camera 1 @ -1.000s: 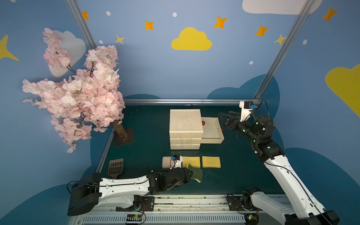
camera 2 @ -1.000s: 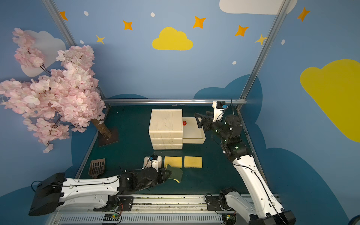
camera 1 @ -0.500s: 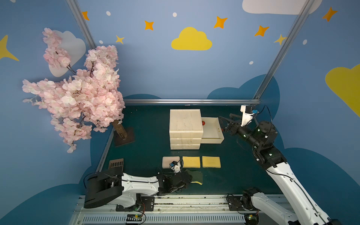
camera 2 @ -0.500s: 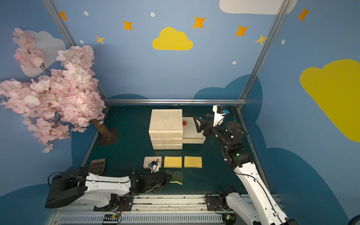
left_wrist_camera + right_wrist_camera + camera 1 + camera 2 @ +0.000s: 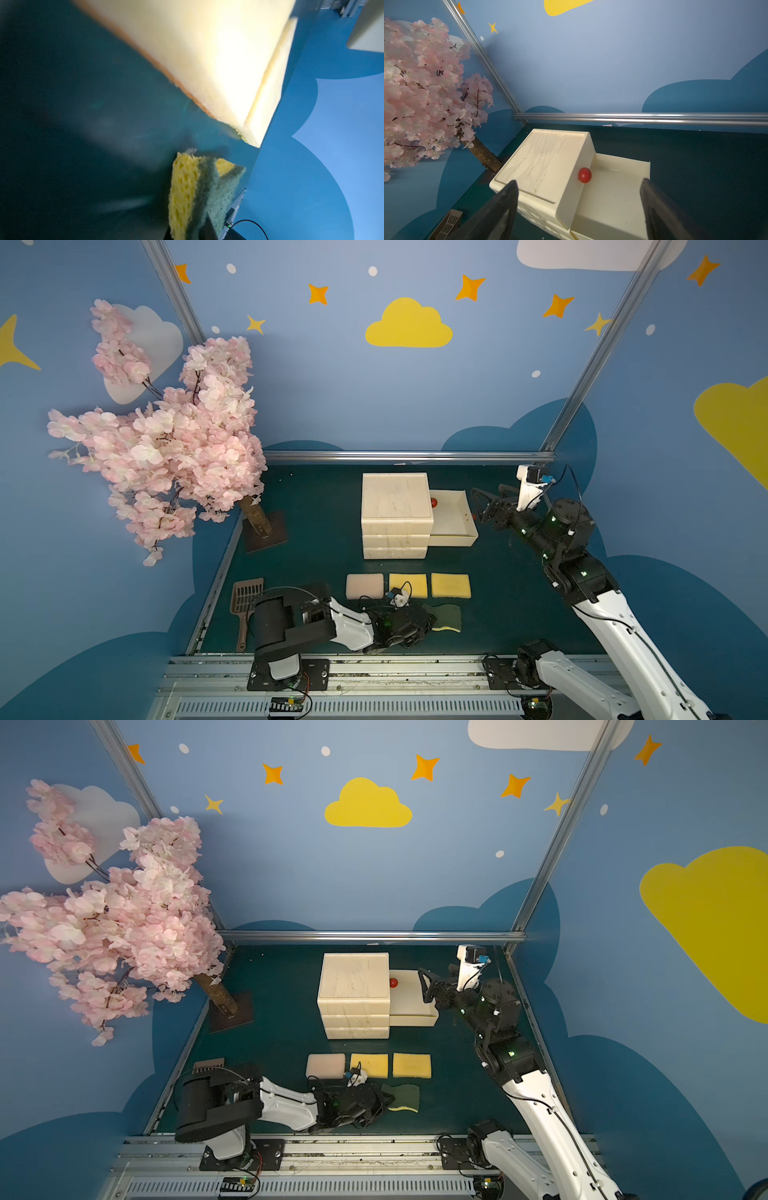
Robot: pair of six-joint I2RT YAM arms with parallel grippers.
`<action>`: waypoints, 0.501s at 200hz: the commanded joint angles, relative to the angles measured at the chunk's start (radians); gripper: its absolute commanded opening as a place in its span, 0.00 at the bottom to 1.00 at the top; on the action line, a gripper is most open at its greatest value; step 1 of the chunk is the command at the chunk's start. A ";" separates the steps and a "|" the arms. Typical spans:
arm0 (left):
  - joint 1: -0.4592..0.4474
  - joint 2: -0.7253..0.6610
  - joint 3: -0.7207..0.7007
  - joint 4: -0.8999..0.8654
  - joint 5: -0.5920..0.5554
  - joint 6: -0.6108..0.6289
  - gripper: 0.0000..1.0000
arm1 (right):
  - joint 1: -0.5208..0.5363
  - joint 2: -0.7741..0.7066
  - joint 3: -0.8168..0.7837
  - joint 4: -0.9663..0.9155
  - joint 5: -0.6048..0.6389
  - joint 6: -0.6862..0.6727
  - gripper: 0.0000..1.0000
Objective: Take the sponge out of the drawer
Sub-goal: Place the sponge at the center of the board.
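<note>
1. On the mat (image 5: 316,556), near its front edge: the green-and-yellow sponge (image 5: 448,616), lying flat, outside the drawer (image 5: 453,540).
2. Drawer: pulled open; only a red ball (image 5: 434,502) shows inside.
3. My left gripper (image 5: 430,619): at the sponge's end; pinching or parted, I cannot tell.
4. My right gripper (image 5: 477,506): fingers spread wide, empty, facing the drawer.
5. Left to do, I judge: let go and withdraw.

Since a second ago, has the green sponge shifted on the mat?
Yes, toward the robot's right. The green sponge was on the robot's side of the middle yellow sponge; now it lies on the robot's side of the right yellow sponge.
</note>
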 commanded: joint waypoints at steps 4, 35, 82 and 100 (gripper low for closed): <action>-0.006 0.126 0.004 0.068 0.085 -0.038 0.14 | 0.019 -0.037 0.028 -0.023 0.049 -0.029 0.91; -0.028 0.090 0.016 -0.009 0.044 -0.039 0.17 | 0.035 -0.053 0.030 -0.039 0.102 -0.054 0.91; -0.029 0.062 0.052 -0.123 0.066 -0.034 0.30 | 0.041 -0.070 0.030 -0.050 0.143 -0.073 0.90; -0.032 0.051 0.057 -0.152 0.063 -0.035 0.36 | 0.040 -0.069 0.030 -0.052 0.150 -0.078 0.91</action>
